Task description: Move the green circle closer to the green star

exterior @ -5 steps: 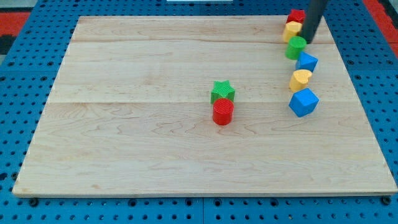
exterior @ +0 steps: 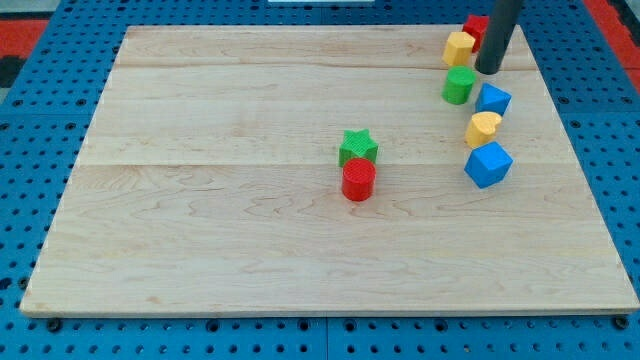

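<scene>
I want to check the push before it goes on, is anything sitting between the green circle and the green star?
Nothing visible stands between them. The green circle is near the view's top right, the green star near the middle, with bare board between. The red cylinder touches the star's far side, below it. My tip is just right of the circle.

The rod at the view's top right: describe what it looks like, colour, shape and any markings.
My rod is a straight, smooth cylinder, dark grey to black, the same width all the way down. It runs out of the view's top, so its mount is unseen. My tip ends blunt and flat. No cables, labels or markings show on it. A faint sheen runs along one side.
</scene>
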